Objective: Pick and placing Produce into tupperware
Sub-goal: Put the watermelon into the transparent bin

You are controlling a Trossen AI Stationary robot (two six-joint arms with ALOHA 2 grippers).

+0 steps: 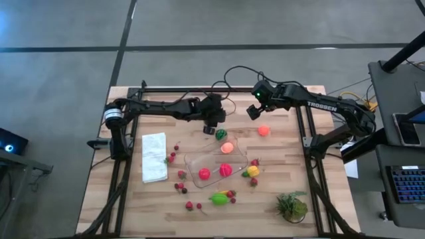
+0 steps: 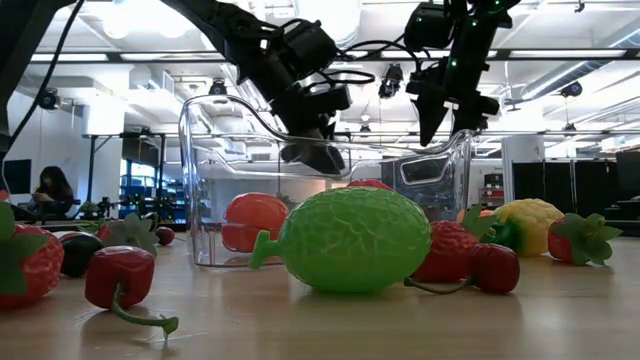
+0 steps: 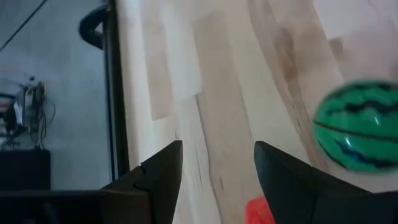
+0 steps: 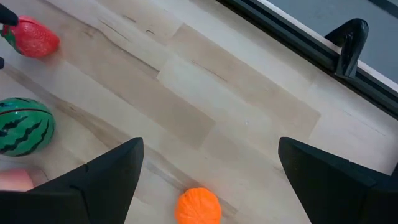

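Observation:
The clear tupperware point(image 1: 199, 159) stands mid-table with two red fruits point(image 1: 204, 173) and a peach-coloured one point(image 1: 227, 148) inside. Just beyond its far rim lies the striped melon point(image 1: 221, 134) point(image 3: 357, 134) point(image 4: 23, 126). My left gripper point(image 1: 211, 126) point(image 3: 217, 155) hovers open beside the melon, nothing between its fingertips. A red strawberry point(image 4: 34, 37) point(image 3: 261, 211) lies on the wood under it. My right gripper point(image 1: 254, 113) point(image 4: 208, 155) hangs wide open above bare wood, an orange fruit point(image 1: 264, 131) point(image 4: 199, 205) near it.
A white folded cloth point(image 1: 154, 157) lies left of the tupperware, with small red berries point(image 1: 179, 176) beside it. A lime-green fruit point(image 1: 219, 198) point(image 2: 355, 240) and a yellow one point(image 1: 253, 171) sit near the front. A green plant tuft point(image 1: 292, 206) stands front right. Black frame rails point(image 1: 199, 89) edge the table.

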